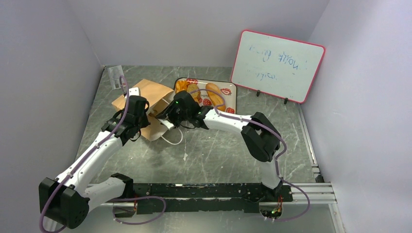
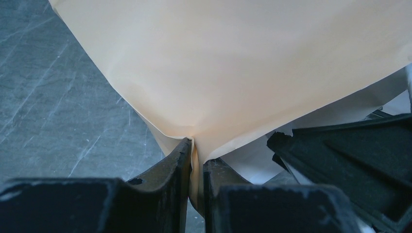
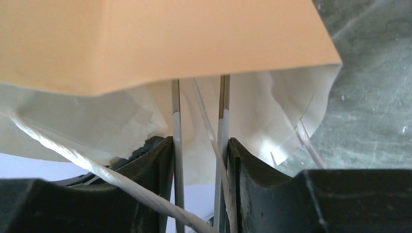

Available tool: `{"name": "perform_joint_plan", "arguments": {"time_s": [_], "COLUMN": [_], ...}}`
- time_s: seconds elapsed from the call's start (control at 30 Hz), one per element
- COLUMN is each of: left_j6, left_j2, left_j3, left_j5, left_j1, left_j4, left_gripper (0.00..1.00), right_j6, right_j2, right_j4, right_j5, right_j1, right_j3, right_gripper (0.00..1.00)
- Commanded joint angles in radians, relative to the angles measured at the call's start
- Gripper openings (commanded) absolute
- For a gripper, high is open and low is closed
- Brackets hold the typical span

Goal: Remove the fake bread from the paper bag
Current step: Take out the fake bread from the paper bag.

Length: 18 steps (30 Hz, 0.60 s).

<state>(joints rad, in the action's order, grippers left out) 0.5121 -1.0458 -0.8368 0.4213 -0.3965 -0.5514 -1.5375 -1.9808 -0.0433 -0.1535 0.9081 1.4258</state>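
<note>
Left gripper [image 2: 194,145] pinched tight on a fold of the paper bag [image 2: 243,63]; right gripper [image 3: 199,145] squeezes silver tongs [image 3: 177,121], apparently reaching into the bag's mouth. Fake bread [image 1: 214,95] lies on the tray [image 1: 235,97] just beyond.

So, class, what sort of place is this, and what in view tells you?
Most likely a robot test cell in a lab: plain grey walls box in a marbled table, the left arm and right arm are bolted to a rail at its near edge, and a whiteboard leans at the back wall.
</note>
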Motion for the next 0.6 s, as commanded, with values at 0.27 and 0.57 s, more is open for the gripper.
{"name": "perform_joint_plan", "arguments": {"time_s": [0.27,0.57], "left_j6": [0.000,0.003], "left_j2": [0.021,0.017], "left_j3": [-0.023,-0.028], "left_j5": [-0.041,-0.044], "left_j1": [-0.010,-0.014], "left_j4": [-0.004,-0.010], "left_gripper": [0.07,0.07], "right_j6": [-0.041,-0.041], "right_j2": [-0.085,-0.141], "right_j4": [0.107,0.144], "right_j5": [0.039,0.036], "right_j1": [-0.022,-0.034], "right_j3": [0.001,0.030], "right_gripper": [0.43,0.45]}}
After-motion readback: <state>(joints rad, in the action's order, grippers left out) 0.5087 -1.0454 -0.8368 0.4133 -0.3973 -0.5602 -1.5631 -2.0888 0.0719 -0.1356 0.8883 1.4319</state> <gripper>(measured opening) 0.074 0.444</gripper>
